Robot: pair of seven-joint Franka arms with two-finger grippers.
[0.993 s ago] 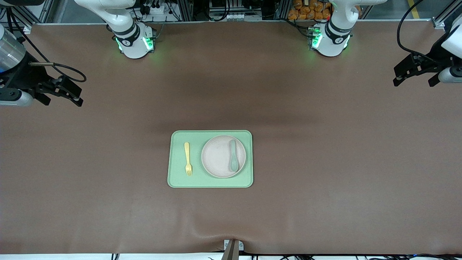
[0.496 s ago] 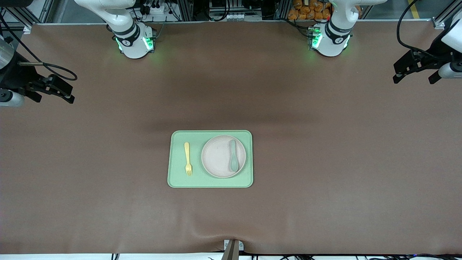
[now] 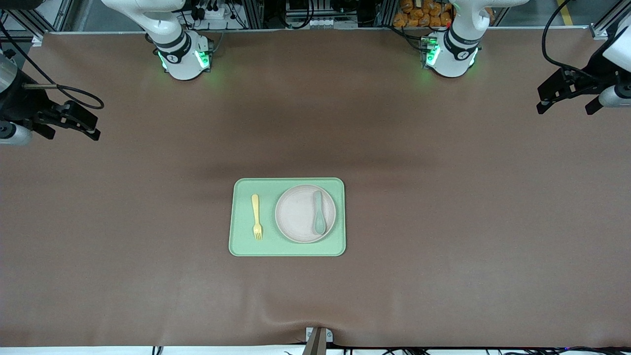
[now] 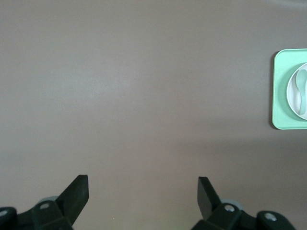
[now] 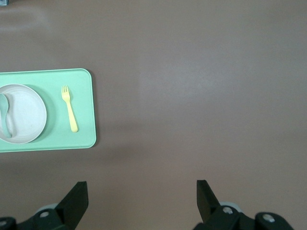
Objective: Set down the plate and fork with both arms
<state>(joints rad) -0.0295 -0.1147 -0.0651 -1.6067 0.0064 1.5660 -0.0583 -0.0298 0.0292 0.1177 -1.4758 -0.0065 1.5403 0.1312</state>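
Observation:
The pale beige-pink plate [image 3: 305, 213] sits on a light green tray [image 3: 241, 246] in the middle of the table, with a grey-green spoon [image 3: 319, 213] lying on it. The pale yellow fork [image 3: 256, 216] lies on the tray beside the plate, toward the right arm's end. The plate [image 5: 26, 113] and fork [image 5: 70, 109] also show in the right wrist view; the plate's edge [image 4: 293, 91] shows in the left wrist view. My right gripper [image 3: 93, 128] is open and empty over bare table at the right arm's end. My left gripper [image 3: 564, 106] is open and empty over the left arm's end.
The tray [image 5: 88, 139] lies on a brown table mat [image 3: 443, 222]. Both arm bases [image 3: 182, 56] [image 3: 451, 54] stand along the table's edge farthest from the front camera. A small mount [image 3: 318, 337] sits at the table's front edge.
My right gripper has drawn outward toward the right arm's end of the table. My left gripper has shifted slightly up in the view. Tray, plate, fork and spoon have not moved.

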